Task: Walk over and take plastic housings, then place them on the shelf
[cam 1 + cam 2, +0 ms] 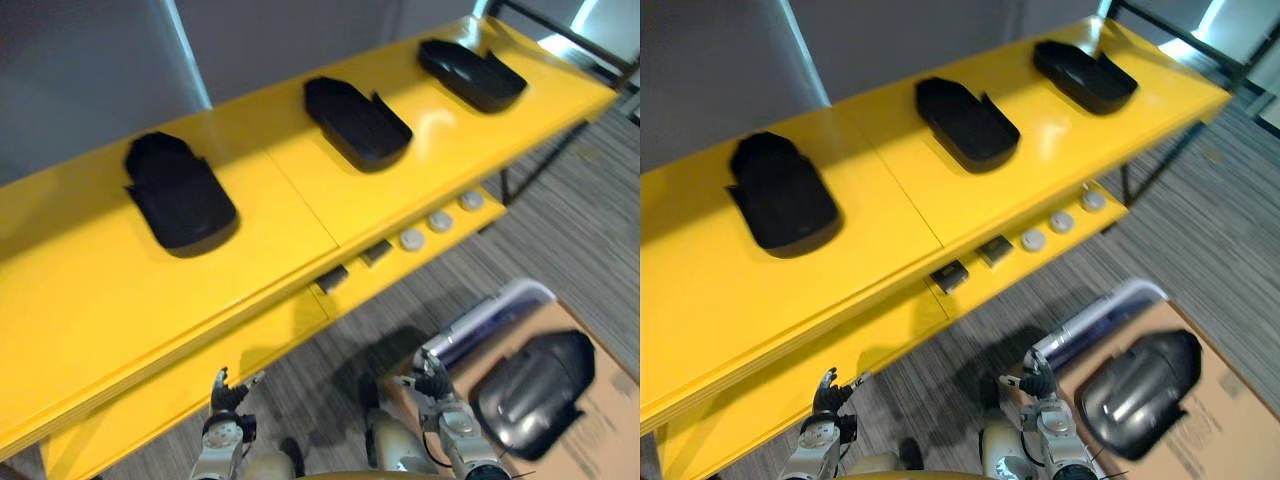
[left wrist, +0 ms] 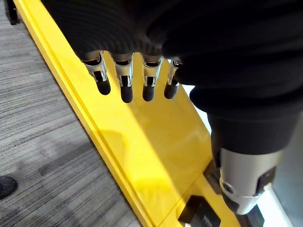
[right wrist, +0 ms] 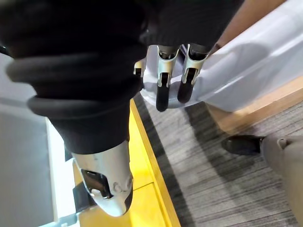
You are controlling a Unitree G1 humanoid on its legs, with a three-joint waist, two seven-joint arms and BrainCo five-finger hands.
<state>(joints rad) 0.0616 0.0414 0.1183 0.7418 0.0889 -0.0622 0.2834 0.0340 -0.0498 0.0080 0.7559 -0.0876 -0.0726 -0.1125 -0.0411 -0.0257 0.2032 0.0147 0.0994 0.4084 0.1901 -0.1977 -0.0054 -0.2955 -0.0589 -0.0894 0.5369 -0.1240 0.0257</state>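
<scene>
Three black plastic housings lie hollow side up on the yellow shelf [image 1: 90, 290]: one at the left [image 1: 180, 195], one in the middle [image 1: 357, 122], one at the far right [image 1: 472, 72]. A fourth dark housing [image 1: 535, 392], glossy and dome side up, rests on a cardboard box [image 1: 605, 425] at the lower right. My left hand [image 1: 228, 395] hangs low in front of the shelf's lower board, its fingers [image 2: 125, 87] straight and holding nothing. Beside the box my right hand [image 1: 432, 380] hangs too, fingers [image 3: 163, 94] relaxed and empty.
The lower yellow board carries two small dark blocks [image 1: 332, 277] and three grey round discs [image 1: 440, 220]. A white plastic bin shows at the box's left edge. A black metal frame [image 1: 560, 35] stands past the shelf's right end. Grey striped carpet [image 1: 560, 230] covers the floor.
</scene>
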